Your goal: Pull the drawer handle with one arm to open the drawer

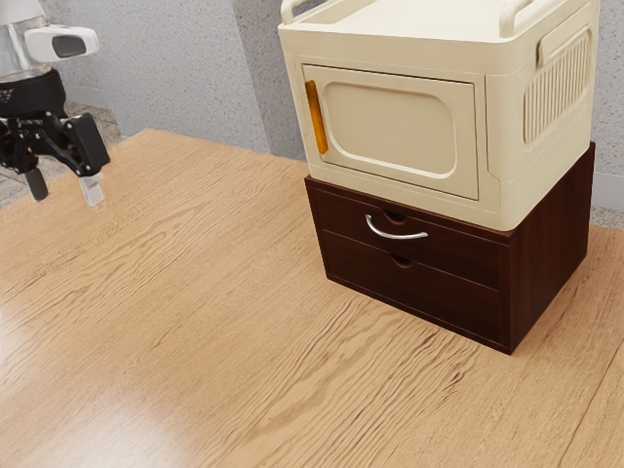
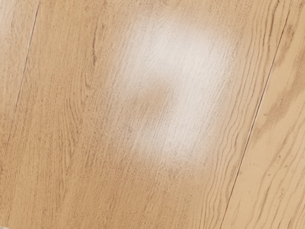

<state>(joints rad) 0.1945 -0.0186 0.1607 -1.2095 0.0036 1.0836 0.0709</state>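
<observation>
My gripper (image 1: 65,193) hangs at the upper left of the exterior view, open and holding nothing, above the table and well apart from the drawers. A dark brown wooden drawer unit (image 1: 551,249) stands on the table at the exterior view's right. Its upper drawer (image 1: 453,253) carries a curved silver handle (image 1: 397,235) and looks closed. The lower drawer (image 1: 409,287) is flush with the front too.
A cream cabinet (image 1: 541,185) with an orange-handled door (image 1: 390,127) sits on top of the drawer unit. Wood-grain tabletop (image 1: 195,322) stretches between my gripper and the unit; bare tabletop (image 2: 71,143) lies under my hand. A grey wall (image 1: 175,68) stands behind.
</observation>
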